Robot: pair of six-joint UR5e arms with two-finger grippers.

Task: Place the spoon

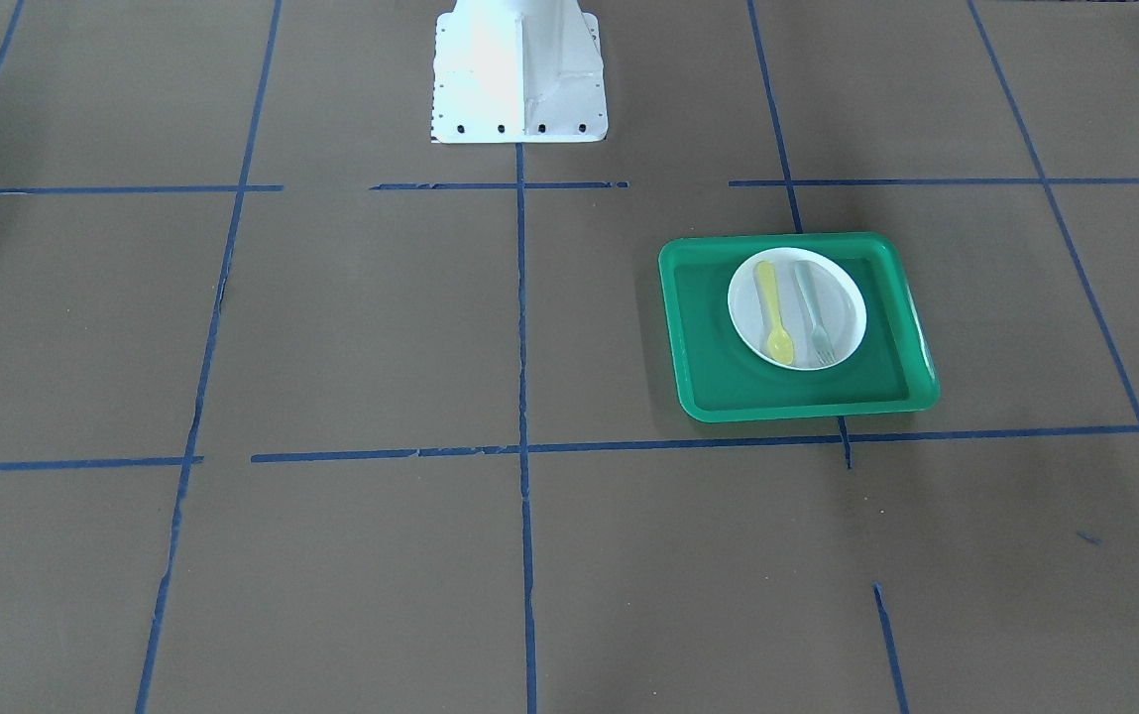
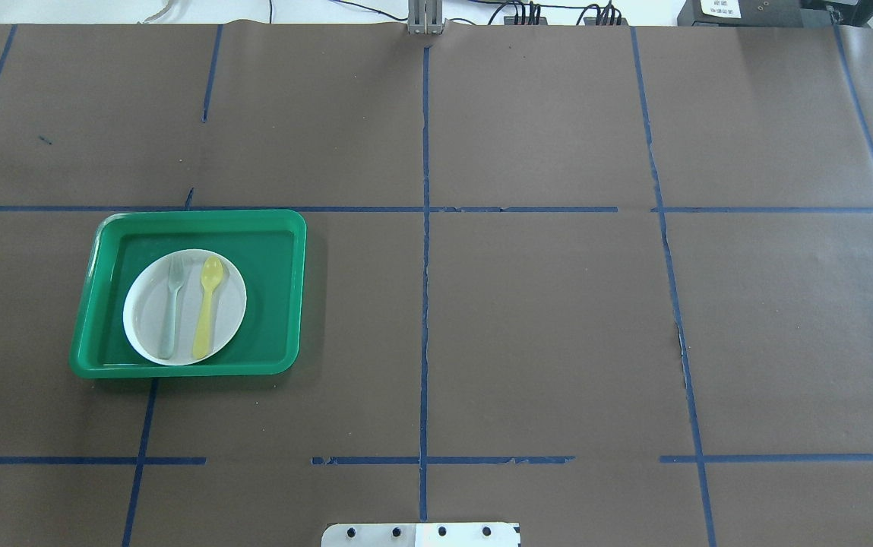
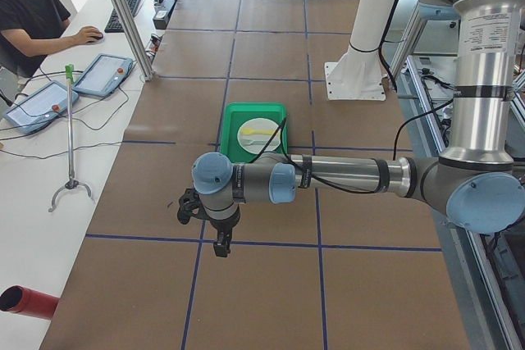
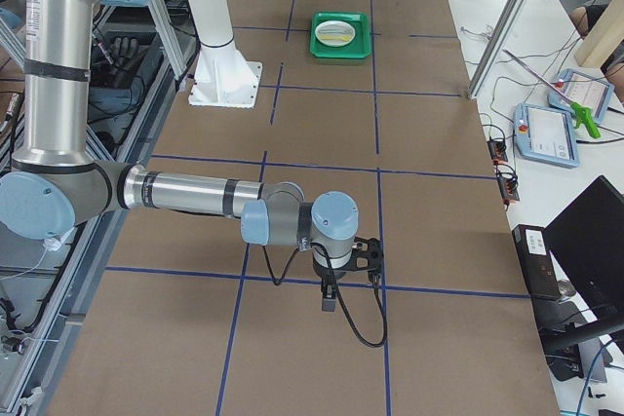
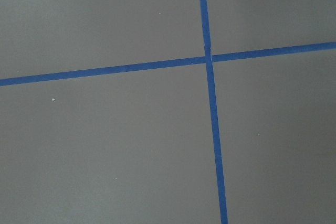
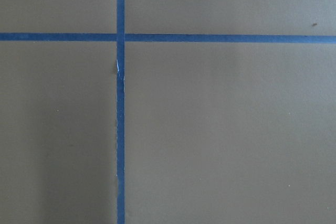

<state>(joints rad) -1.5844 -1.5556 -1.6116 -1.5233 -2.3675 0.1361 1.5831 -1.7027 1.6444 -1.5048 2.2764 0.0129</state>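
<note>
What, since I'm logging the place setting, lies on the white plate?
A yellow spoon and a grey-green fork lie side by side on the plate, nothing else. The plate surface around them is bare.

Two high cameras look steeply down on the table (image 2: pixel 558 319) from opposite sides, so the spoon (image 2: pixel 205 308) on the green tray (image 2: pixel 185 369) points up-frame in one and down-frame in the other. Two end cameras look lengthwise from farther back, both catching that tray. Each wrist camera sits close over crossing blue tape (image 5: pixel 210 59).

Silver arms (image 3: pixel 344 174) carry pale-blue joint caps (image 3: pixel 212 172) and seemingly black jaws.
</note>
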